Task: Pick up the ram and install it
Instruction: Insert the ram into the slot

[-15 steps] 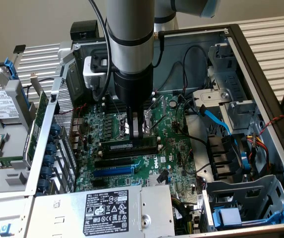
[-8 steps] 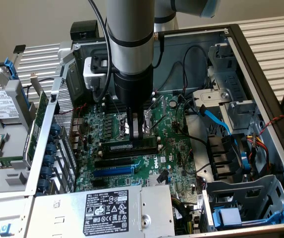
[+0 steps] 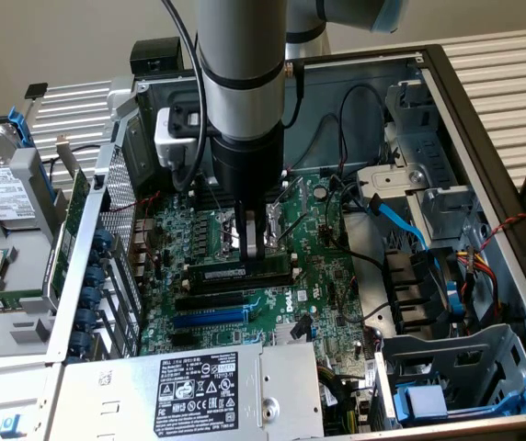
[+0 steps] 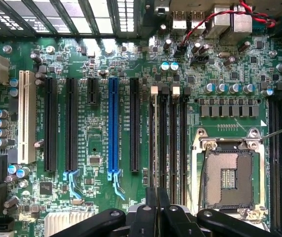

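The gripper (image 3: 255,250) points straight down into an open computer case (image 3: 484,119). Its two dark fingers are pressed almost together, pinching the top edge of the ram (image 3: 222,274). The ram is a long thin stick with a pale label, standing on edge on the green motherboard (image 3: 277,308), level and in line with a memory slot.

In the wrist view the gripper (image 4: 157,205) sits over the ram (image 4: 155,143), seen edge-on as a thin line. It runs along the memory slot nearest the expansion slots, with its far end by a white clip. Empty black memory slots (image 4: 173,143) lie just beside it, and the bare processor socket (image 4: 228,177) is past them. A blue slot (image 4: 113,128) lies on the ram's other side.

The grey arm (image 3: 240,83) rises from the gripper. A labelled power supply (image 3: 199,386) sits at the near edge of the case.
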Robot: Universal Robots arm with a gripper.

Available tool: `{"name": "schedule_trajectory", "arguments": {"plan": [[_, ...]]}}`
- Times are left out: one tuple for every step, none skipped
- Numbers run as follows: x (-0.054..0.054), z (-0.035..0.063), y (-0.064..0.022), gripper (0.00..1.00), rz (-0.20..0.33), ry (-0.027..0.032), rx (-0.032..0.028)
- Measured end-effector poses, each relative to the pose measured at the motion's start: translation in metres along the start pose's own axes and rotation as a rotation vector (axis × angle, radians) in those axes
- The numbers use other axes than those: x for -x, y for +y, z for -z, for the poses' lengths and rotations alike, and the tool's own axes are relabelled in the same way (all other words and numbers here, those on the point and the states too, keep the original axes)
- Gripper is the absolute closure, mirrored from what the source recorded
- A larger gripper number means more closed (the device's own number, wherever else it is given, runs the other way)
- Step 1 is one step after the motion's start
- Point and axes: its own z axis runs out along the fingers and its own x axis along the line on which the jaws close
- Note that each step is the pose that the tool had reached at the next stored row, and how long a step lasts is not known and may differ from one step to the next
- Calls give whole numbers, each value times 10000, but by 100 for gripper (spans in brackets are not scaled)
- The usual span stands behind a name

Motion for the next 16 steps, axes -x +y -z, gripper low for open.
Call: {"name": "schedule_trajectory", "arguments": {"plan": [[0,-1,0,88,0,0,0],[0,-3,0,88,0,0,0],[0,-5,0,88,0,0,0],[0,-8,0,88,0,-1,-1],[0,-10,0,88,0,-1,-1],[0,-13,0,88,0,-1,0],[-1,-15,-1,88,0,0,0],[-1,-18,-1,88,0,0,0],[-1,-21,-1,88,0,0,0],[-1,-25,-1,88,0,-1,0],[-1,-28,-1,88,0,0,0],[-1,-32,-1,88,0,0,0],[-2,-35,-1,88,1,0,0],[-2,-39,-1,88,0,1,0],[-2,-41,-1,88,0,2,1],[-2,-44,-1,88,0,1,1]]}}
